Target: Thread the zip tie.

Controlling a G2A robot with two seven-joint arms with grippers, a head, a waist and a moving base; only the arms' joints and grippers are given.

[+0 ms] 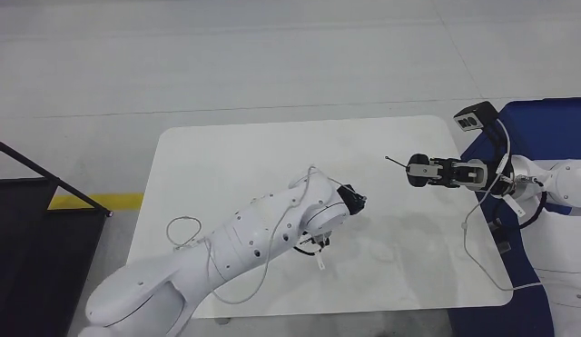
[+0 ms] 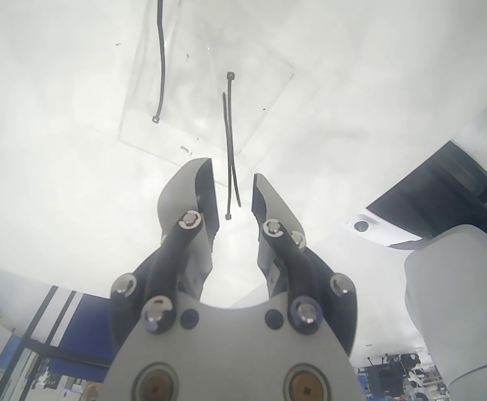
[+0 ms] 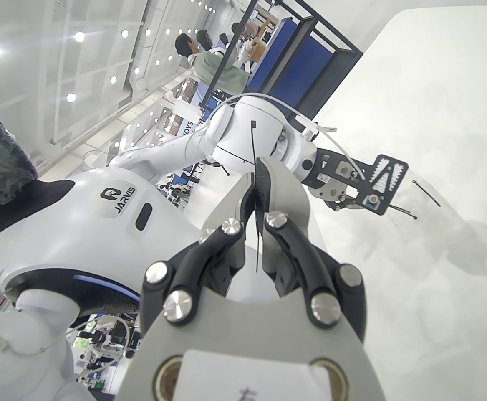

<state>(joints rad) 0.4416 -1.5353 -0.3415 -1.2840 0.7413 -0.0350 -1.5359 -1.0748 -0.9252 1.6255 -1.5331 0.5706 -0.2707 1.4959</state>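
Note:
My right gripper (image 3: 256, 173) is shut on a black zip tie (image 3: 253, 143). Its square head sticks out past the fingertips and its strap runs back between the fingers. In the top view this gripper (image 1: 410, 169) hovers over the table's right side, the tie (image 1: 393, 163) pointing toward the left arm. My left gripper (image 2: 231, 171) is open well above the table, near its middle (image 1: 354, 199). Two crossed black zip ties (image 2: 229, 135) lie under its open fingers, partly on a clear plastic sheet (image 2: 260, 81). A third tie (image 2: 162, 56) lies farther along the sheet.
The white table (image 1: 227, 164) has rounded corners, with bare surface on its far and left parts. A blue surface (image 1: 545, 128) stands off the table's right edge behind the right arm. A black frame (image 1: 45, 178) stands off the left side.

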